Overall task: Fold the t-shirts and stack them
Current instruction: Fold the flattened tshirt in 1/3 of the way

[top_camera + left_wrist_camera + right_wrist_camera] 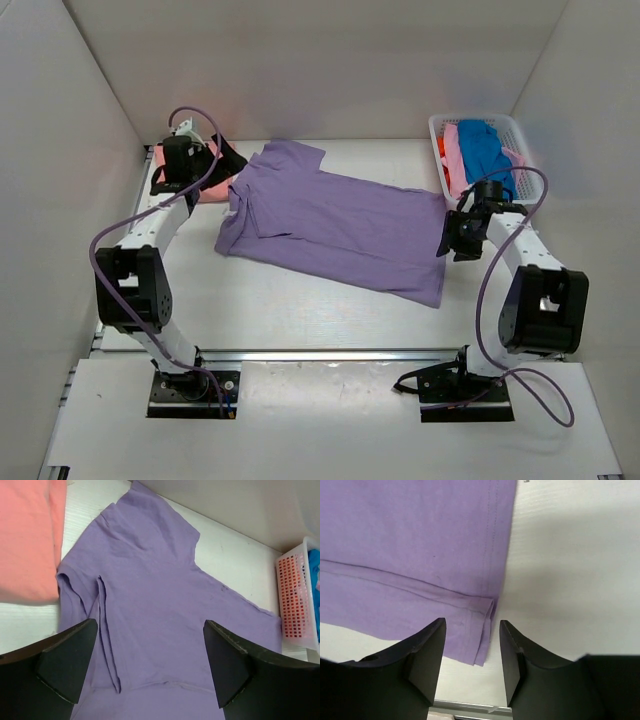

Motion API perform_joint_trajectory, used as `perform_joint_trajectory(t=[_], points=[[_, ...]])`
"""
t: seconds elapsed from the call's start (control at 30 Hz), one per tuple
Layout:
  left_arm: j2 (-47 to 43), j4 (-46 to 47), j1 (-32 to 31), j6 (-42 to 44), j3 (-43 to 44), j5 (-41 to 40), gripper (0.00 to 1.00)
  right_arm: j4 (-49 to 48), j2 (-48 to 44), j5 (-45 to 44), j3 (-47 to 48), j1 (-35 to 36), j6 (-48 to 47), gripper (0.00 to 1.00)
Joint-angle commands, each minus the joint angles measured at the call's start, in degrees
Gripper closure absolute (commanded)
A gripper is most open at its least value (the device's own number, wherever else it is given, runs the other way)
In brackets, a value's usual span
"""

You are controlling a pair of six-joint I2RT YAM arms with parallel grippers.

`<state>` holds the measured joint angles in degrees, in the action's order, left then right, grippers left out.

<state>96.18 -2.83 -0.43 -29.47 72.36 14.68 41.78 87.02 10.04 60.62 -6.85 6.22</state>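
The lavender t-shirt (pixel 335 225) lies spread across the middle of the white table (pixel 300 310), collar end toward ten o'clock and hem toward four o'clock, with one sleeve at twelve and the near long edge folded in on itself. Plain white walls (pixel 320 60) box the table in on three sides. At ten o'clock a salmon t-shirt (pixel 208 170) sits folded just beside the lavender one; at two o'clock a white lattice basket (pixel 440 130) holds a blue shirt (pixel 490 155) and a pink shirt (pixel 453 150) bunched together. The overhead view alone shows both arms and the whole layout. The left wrist view adds the crease running down by the collar and the salmon cloth's edge meeting the lavender shoulder; there the left fingers (pixel 67 662) stand spread wide above the shirt, gripping nothing. The right wrist view shows the stitched hem corner, doubled over, lying on the table at the shirt's four o'clock end, with the right fingers (pixel 427 655) parted either side of it, not pinching it.
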Motion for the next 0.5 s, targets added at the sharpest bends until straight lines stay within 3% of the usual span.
perform_joint_trajectory(t=[0.0,0.23,0.33,0.47], points=[[-8.5,-6.2,0.4,3.5,-3.2,-2.4,0.02,0.4,-5.5,-0.7,-1.9,-1.1,2.7,0.55],[-20.2,-11.0,0.2,7.5,-21.3,-8.2,0.01,2.6,-11.7,1.5,-9.2,0.2,5.2,0.58],[-22.1,-10.7,-0.3,9.7,-25.4,-10.0,0.01,3.3,-13.5,2.5,-10.6,1.0,6.3,0.59],[-22.9,-8.3,-2.1,12.6,-29.3,-13.5,0.09,3.4,-14.8,3.1,-12.6,1.3,6.6,0.62]])
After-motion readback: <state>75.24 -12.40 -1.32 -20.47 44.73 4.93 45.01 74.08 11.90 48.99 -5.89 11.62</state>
